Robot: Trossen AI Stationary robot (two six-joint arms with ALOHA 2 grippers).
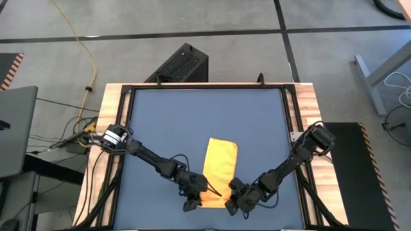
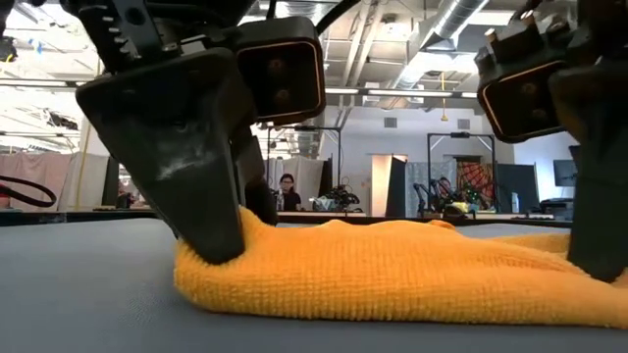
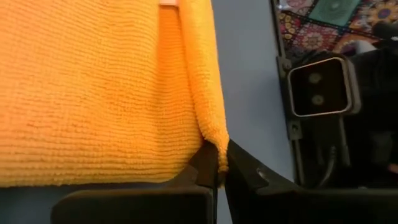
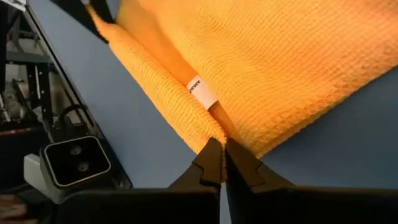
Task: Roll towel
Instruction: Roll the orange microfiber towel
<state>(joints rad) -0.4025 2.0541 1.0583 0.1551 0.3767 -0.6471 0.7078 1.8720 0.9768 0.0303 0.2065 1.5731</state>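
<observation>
Dark blue tabletop [image 1: 167,122] under yellow towel [image 1: 220,163], workshop room behind.

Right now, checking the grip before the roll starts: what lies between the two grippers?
In the high view, only the towel's near edge spans between the left gripper and right gripper. Each wrist view shows a gripper at a corner of that edge.

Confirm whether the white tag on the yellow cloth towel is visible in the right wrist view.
Yes, the small white tag shows along the folded edge of the bright yellow soft cloth towel, just beyond the right claw pinching that edge.
</observation>
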